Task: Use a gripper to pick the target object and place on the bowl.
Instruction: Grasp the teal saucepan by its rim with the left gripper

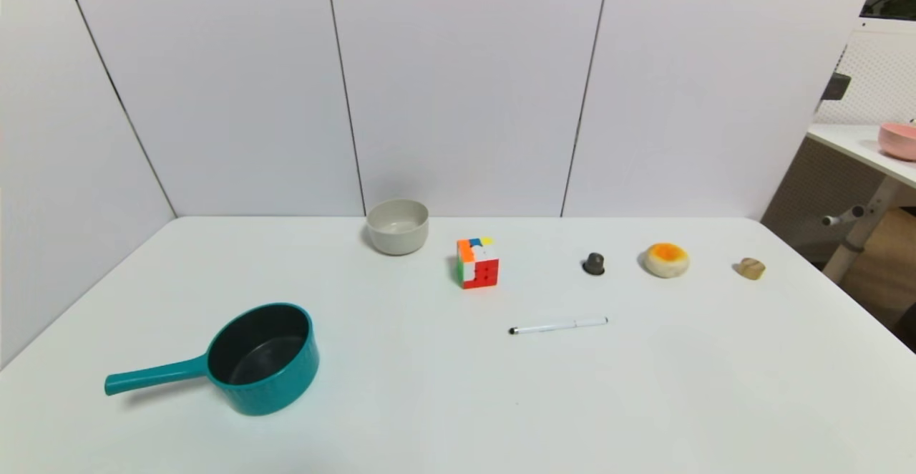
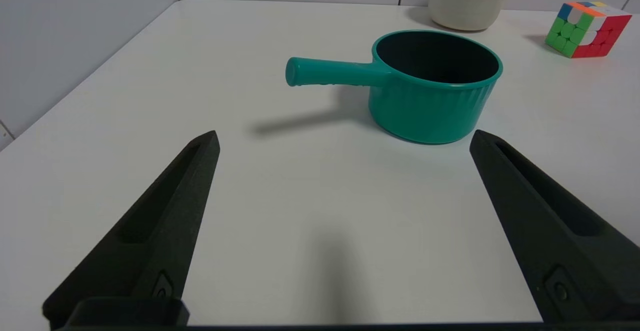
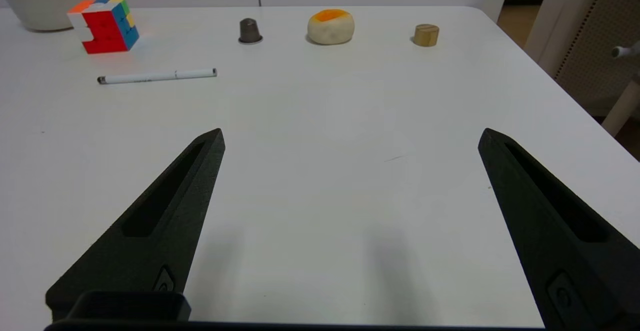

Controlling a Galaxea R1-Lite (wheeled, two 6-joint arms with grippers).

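In the head view, the teal saucepan (image 1: 263,359) stands upright at lower left of the desk (image 1: 429,402), handle pointing left. The beige bowl (image 1: 398,225) sits upper centre-left, well apart, the cube (image 1: 477,263) just right. Left hand (image 2: 342,138) and right hand (image 3: 350,136) both gape wide, holding nothing.

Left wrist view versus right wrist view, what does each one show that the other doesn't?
Only the left wrist view shows the teal saucepan, beyond the open left gripper. Only the right wrist view shows the pen, dark capsule, orange-topped bun and wooden piece, beyond the open right gripper. Both show the beige bowl and the multicoloured cube.
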